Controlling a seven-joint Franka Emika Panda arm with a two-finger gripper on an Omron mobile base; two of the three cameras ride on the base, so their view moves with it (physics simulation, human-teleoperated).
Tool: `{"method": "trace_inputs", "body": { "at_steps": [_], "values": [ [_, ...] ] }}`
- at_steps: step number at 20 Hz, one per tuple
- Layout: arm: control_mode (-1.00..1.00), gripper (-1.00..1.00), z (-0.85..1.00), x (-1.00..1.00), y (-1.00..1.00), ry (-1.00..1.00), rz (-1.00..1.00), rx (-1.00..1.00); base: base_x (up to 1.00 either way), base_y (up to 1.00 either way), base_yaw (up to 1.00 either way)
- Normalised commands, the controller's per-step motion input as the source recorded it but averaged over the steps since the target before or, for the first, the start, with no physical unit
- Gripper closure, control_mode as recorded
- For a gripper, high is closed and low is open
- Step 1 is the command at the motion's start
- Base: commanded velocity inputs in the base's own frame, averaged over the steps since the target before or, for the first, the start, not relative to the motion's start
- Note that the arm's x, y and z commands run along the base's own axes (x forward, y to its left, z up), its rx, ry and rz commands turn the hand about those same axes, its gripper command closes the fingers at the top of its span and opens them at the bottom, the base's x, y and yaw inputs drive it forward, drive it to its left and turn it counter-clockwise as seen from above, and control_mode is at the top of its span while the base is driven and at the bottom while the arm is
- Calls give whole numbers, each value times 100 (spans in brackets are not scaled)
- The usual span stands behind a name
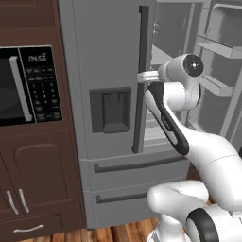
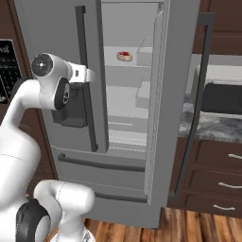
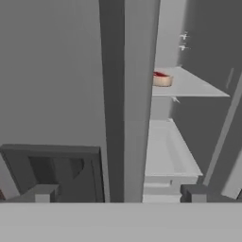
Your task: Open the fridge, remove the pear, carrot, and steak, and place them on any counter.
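Observation:
The grey fridge (image 1: 104, 47) has its left door shut and its right door (image 2: 175, 94) swung wide open. On an upper pale shelf inside lies the steak (image 2: 125, 56), a red slab with a tan rim, also seen past the door edge (image 3: 160, 79). My gripper (image 1: 141, 76) (image 2: 90, 74) (image 3: 119, 193) is open and sits at the left door's long dark handle (image 1: 143, 42), which runs upright between its fingertips (image 3: 42, 193) in the hand view. Nothing is held. The pear and the carrot are out of view.
A black microwave (image 1: 23, 85) is built into the dark brown cabinet left of the fridge. Right of the open door, the grey marbled counter (image 2: 212, 126) carries a dark appliance (image 2: 222, 97) above drawers (image 2: 212, 182). Fridge drawers (image 1: 132, 165) run below.

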Motion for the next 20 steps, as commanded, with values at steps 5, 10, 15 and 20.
{"method": "trace_inputs", "body": {
  "at_steps": [5, 10, 15, 20],
  "values": [
    [-100, -100, 0, 67, 22, 0, 0, -1, 0, 0, 0],
    [-100, -100, 0, 63, 17, -6, 0, 0, 0, 0, 0],
    [-100, -100, 0, 68, 0, -5, 0, 0, 0, 0, 0],
    [-100, -100, 0, 91, -7, -3, 0, 2, 0, 0, 0]
  ]
}}
